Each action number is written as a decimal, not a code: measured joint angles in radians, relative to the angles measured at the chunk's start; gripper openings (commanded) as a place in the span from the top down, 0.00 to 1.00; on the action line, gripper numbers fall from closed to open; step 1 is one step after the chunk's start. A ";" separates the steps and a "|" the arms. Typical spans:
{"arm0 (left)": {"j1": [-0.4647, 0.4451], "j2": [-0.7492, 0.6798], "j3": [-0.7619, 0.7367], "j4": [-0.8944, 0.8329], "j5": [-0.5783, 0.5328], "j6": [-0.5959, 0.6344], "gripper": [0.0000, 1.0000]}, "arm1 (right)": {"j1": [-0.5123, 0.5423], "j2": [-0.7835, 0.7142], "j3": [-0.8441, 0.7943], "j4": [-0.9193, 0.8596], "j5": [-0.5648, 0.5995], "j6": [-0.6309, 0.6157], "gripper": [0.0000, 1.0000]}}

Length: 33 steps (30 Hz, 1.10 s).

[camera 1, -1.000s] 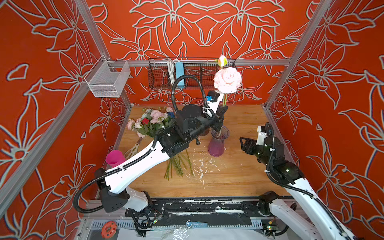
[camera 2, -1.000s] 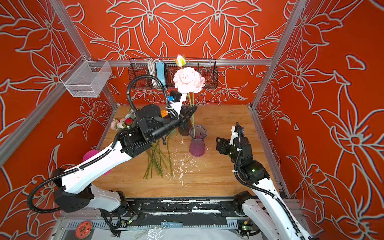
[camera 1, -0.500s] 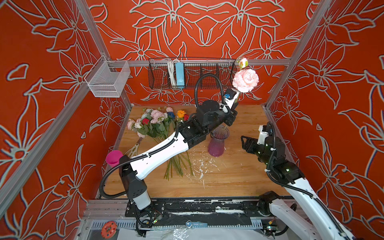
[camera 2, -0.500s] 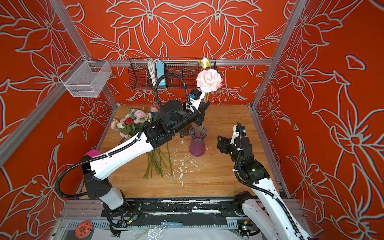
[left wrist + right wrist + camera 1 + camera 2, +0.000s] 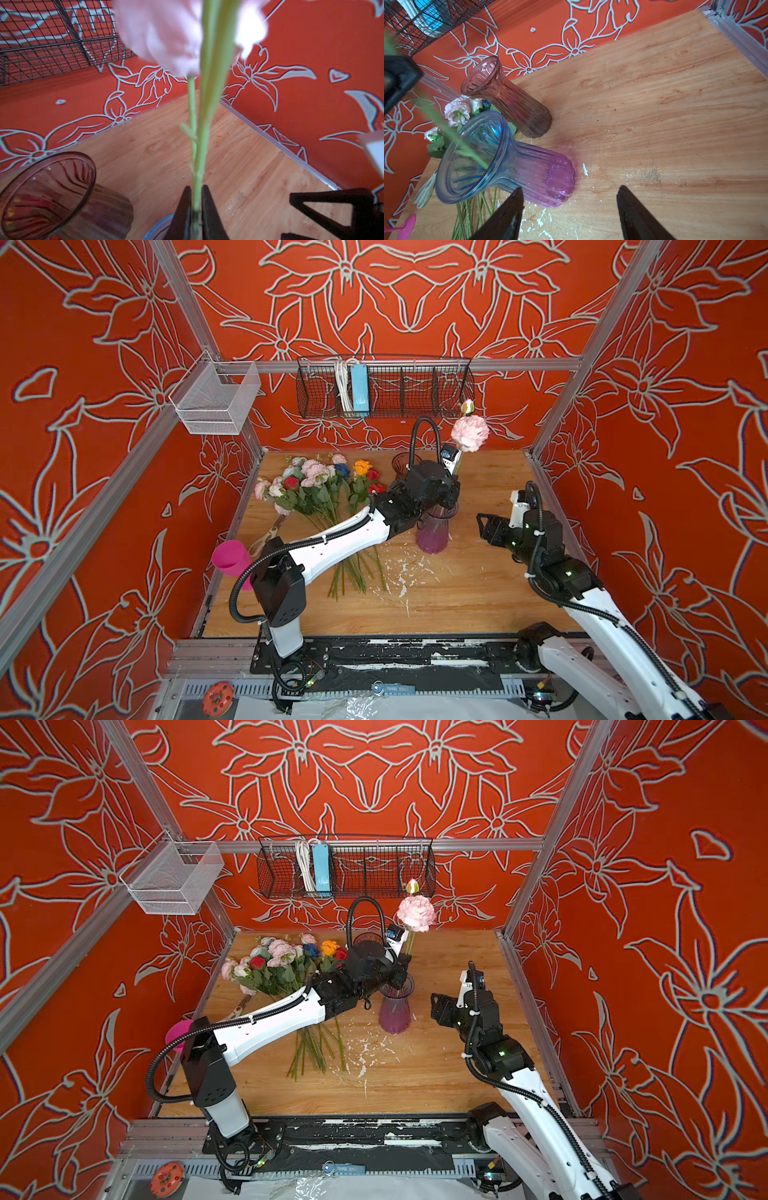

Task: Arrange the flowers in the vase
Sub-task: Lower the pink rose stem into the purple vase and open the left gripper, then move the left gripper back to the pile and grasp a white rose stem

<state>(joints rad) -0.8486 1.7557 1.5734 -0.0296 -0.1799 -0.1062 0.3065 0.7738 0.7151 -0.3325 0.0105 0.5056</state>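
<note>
Our left gripper is clamping the long green stem of a pale pink flower, its two black jaws pressing close on either side; the bloom is standing high above the arm, near the black wire basket on the back wall; in the right wrist view the stem's lower end is dipping into the mouth of the blue-to-purple fluted glass vase, which is standing upright on the wooden table; a brownish-pink ribbed glass vase is standing just behind it; our right gripper is hovering beside the blue-to-purple vase, jaws spread wide, nothing between them; the bunch of leafy pink, red, blue, white and orange flowers is lying on the table left of both vases.
</note>
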 measured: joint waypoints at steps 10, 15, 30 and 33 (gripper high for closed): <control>0.005 -0.074 -0.176 0.009 -0.031 -0.048 0.61 | 0.000 0.017 0.031 -0.028 -0.058 -0.001 0.28; 0.006 -0.184 -0.232 0.007 -0.040 -0.065 0.46 | 0.000 0.017 0.058 -0.043 -0.083 -0.008 0.28; 0.323 -0.589 -0.488 -0.344 -0.130 -0.415 0.43 | 0.000 -0.018 0.075 -0.097 -0.160 -0.036 0.71; 0.461 -0.595 -0.559 -0.439 -0.072 -0.513 0.54 | 0.000 -0.021 0.075 -0.102 -0.178 -0.037 0.88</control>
<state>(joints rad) -0.3874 1.1603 1.0145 -0.4690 -0.2523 -0.6193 0.3065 0.7532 0.7902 -0.4347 -0.1677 0.4686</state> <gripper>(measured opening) 0.515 0.201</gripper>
